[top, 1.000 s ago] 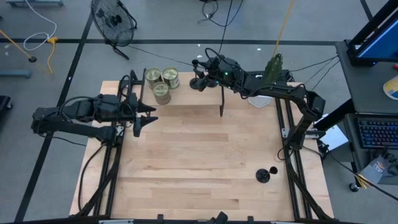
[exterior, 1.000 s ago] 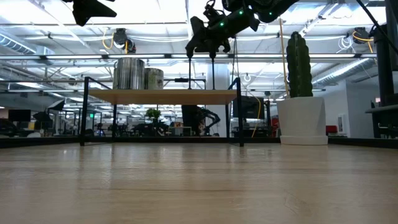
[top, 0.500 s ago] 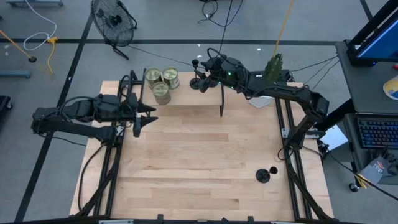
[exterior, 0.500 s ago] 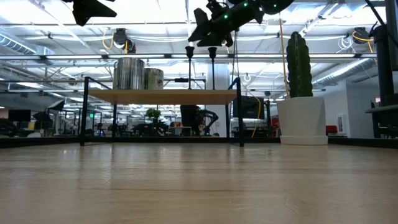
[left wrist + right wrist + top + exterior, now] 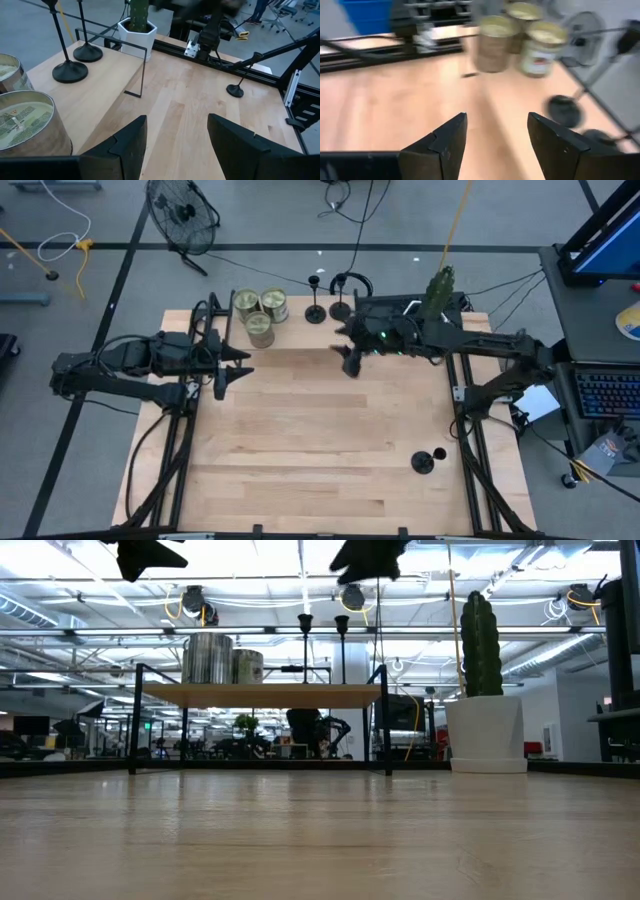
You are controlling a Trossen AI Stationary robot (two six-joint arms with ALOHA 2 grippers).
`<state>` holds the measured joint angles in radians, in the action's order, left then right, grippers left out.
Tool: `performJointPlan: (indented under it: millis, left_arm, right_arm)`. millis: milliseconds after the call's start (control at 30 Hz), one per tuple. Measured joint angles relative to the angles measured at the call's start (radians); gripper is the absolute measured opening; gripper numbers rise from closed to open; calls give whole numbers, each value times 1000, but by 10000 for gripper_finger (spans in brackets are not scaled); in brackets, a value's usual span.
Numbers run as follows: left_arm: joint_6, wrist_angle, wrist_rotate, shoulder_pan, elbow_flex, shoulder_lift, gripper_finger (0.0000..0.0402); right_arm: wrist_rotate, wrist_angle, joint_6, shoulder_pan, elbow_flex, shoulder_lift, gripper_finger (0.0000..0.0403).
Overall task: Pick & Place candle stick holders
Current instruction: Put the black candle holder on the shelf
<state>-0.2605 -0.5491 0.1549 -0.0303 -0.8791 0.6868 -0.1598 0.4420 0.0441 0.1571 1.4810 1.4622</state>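
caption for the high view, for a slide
Two candle stick holders on the shelf, one on the table; right gripper empty.

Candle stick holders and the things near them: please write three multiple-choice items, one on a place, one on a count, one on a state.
1. Where do two of the candle stick holders stand?
A) on the raised shelf
B) on the floor
C) inside a tin

2. How many tins are there?
A) two
B) three
C) five

3. How is the right gripper?
A) shut on a holder
B) open and empty
C) shut on a tin

Answers: 1 A, the high view shows them on the shelf beside the tins; 2 B, three round tops show there; 3 B, the right wrist view shows its fingers apart with nothing between.
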Motion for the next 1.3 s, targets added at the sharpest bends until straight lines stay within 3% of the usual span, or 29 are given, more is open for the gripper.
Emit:
performJointPlan:
  millis: [333,833,1100,1300]
  left_arm:
    - [2,0,1,0,0,0,216]
    - [4,0,2,1,0,0,216]
    - [-1,-1,2,1,0,0,216]
    - [0,0,2,1,0,0,216]
  right_arm:
    - [109,431,223,-262,0,-205,200]
    - [271,1004,960,-568,0,-389,187]
    - [210,1065,1130,-760,0,-395,183]
    - [154,994,1266,-897,-76,-390,181]
